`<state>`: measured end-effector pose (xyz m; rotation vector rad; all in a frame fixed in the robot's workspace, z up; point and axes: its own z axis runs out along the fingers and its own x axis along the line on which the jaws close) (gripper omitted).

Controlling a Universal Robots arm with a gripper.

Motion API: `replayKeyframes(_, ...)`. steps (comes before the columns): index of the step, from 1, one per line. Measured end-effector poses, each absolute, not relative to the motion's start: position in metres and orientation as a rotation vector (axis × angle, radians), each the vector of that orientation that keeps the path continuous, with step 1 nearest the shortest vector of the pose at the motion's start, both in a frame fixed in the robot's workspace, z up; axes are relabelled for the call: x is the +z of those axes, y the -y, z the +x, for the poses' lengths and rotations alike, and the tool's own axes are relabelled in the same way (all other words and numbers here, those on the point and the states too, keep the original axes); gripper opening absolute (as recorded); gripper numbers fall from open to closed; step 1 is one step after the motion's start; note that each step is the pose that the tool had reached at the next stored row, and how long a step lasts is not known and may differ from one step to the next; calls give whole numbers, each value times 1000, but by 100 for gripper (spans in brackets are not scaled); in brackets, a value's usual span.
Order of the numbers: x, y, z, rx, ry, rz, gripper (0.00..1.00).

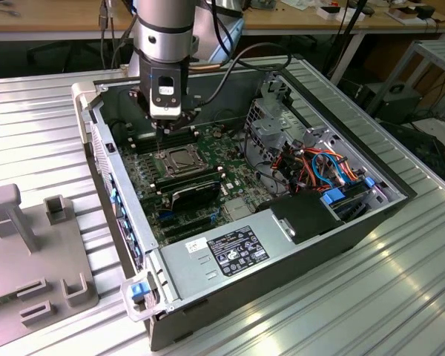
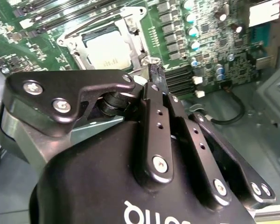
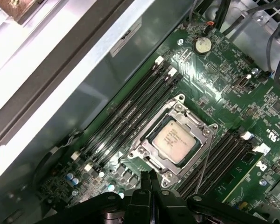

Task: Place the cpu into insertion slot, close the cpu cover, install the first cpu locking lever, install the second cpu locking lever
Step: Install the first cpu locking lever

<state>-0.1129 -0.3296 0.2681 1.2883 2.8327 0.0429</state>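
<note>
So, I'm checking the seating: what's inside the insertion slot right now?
The cpu sits inside the insertion slot, its pale top showing through the opening of the cpu cover. Whatever lies beneath it is hidden.

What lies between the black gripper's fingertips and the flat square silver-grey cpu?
In the first wrist view, one side of the thin silvery cpu cover, closed around the cpu, lies between it and the gripper.
</note>
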Motion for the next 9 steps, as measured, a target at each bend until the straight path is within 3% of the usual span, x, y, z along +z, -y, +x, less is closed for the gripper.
replayKeyframes(9, 264, 330, -123, 57, -2880, 1190, 11)
